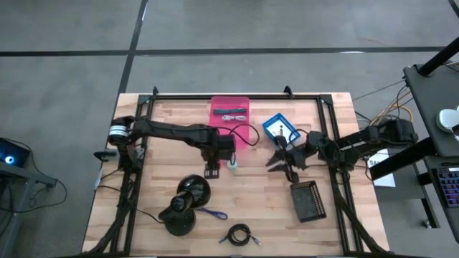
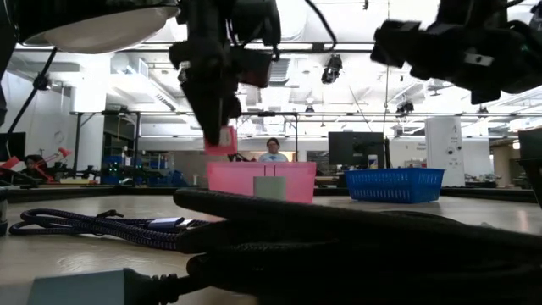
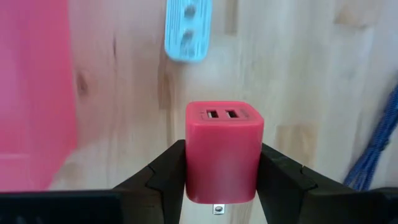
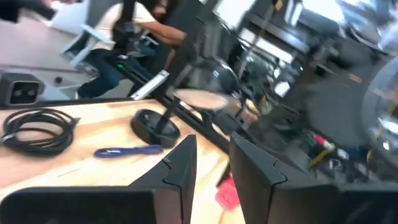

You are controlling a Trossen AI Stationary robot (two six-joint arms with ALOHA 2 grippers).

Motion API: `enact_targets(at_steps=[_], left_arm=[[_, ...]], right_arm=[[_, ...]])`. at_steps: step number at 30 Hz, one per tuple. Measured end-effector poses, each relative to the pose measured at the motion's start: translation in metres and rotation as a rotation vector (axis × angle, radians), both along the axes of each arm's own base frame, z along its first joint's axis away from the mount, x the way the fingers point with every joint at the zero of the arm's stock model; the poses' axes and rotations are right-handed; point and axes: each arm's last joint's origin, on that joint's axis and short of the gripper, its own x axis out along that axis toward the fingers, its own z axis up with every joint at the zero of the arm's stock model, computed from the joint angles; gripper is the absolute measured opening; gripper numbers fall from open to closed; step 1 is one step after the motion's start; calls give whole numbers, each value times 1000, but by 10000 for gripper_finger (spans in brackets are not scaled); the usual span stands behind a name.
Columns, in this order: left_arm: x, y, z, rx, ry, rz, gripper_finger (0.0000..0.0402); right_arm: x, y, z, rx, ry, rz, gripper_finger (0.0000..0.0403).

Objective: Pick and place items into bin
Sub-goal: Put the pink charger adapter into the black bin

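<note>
Your left claw (image 3: 221,186) grips the glossy pink cube-shaped USB charger (image 3: 222,149) above the tabletop's middle, beside the pink plastic bin (image 1: 229,111); release short of its wall and it misses. Right claw (image 1: 281,159) parted

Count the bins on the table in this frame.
3. A pink bin sits at the far edge, a blue basket lies to its right, and a dark basket lies near the right front. Others may be hidden under the arms.
</note>
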Motion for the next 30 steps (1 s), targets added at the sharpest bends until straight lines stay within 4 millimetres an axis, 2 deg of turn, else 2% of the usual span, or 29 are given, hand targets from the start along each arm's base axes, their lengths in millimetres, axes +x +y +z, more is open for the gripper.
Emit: enact_targets(at_steps=[3, 8, 13, 18, 26, 30], left_arm=[[2, 0, 11, 2, -40, -13, 144], [7, 0, 25, -11, -91, -29, 144], [9, -2, 32, -45, -115, -40, 144], [11, -2, 37, -45, -137, -41, 144], [12, -2, 40, -59, -146, -46, 144], [13, -4, 41, -113, -160, -87, 144]], right_arm=[[1, 13, -1, -82, -31, 7, 78], [1, 34, -4, -275, -84, -80, 73], [2, 47, -2, -379, -119, -119, 83], [9, 50, -3, -491, -65, -102, 113], [31, 54, 13, -545, 72, -69, 184], [38, 54, 22, -567, 81, -124, 207]])
